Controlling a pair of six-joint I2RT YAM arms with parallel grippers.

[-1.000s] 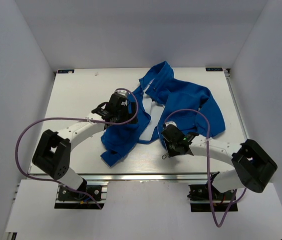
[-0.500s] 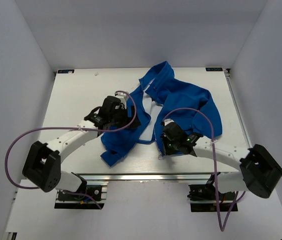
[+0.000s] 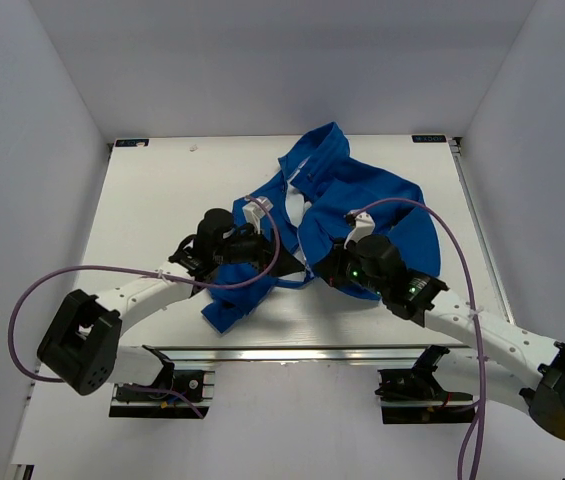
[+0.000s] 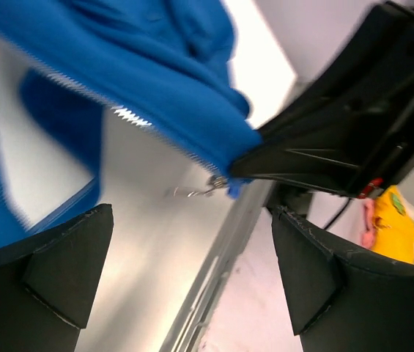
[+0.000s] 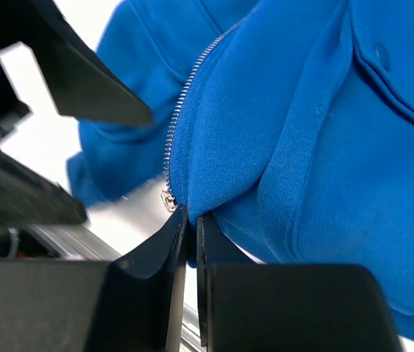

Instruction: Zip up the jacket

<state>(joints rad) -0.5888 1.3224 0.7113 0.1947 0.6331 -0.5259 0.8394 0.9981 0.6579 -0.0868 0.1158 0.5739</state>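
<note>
The blue jacket lies crumpled at the table's middle, unzipped. My right gripper is shut on its bottom front corner. In the right wrist view the fingertips pinch the blue hem just beside the zipper teeth, and a small metal zipper piece hangs by them. My left gripper faces it from the left, wide open and holding nothing. Its view shows the jacket, the toothed edge, the metal piece and the right gripper's black body ahead of its fingers.
The white table sits between grey-white enclosure walls. An aluminium rail runs along its near edge, also seen as the rail close below the left gripper. A yellow object lies beyond the table edge.
My right gripper has closed on the jacket's bottom corner and carried it away from the front edge toward the table's middle. The left gripper has shifted slightly toward it, still open.
</note>
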